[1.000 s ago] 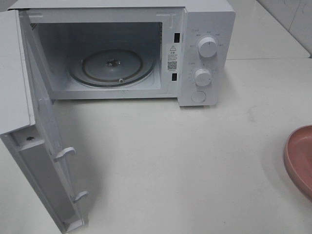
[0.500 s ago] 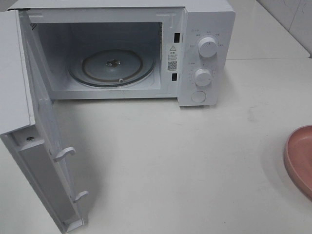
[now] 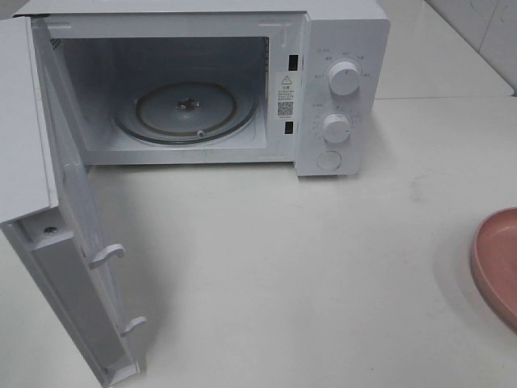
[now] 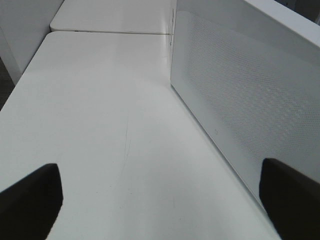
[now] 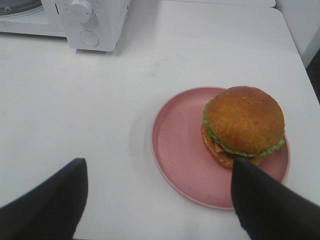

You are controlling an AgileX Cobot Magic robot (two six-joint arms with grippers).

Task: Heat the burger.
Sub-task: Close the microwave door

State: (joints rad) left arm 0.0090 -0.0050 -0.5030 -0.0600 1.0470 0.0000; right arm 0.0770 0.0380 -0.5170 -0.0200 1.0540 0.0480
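All that shows of me is my fingers. On my left arm the fingers [image 4: 27, 200] are matte black, two broad blunt slabs with softly rounded corners, plain-faced, with no screws, cables or markings to be seen. On my right arm the fingers [image 5: 47, 205] are the same matte black, but look more wedge-shaped, each tapering to a narrower, slanted tip. Their surfaces are smooth and unmarked. My arms themselves do not appear from the high camera.

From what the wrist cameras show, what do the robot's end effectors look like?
Only finger ends show. The left end effector has two dark, near-black fingers with rounded ends. The right end effector has similar matte black fingers, tapering. No cables or markings visible.
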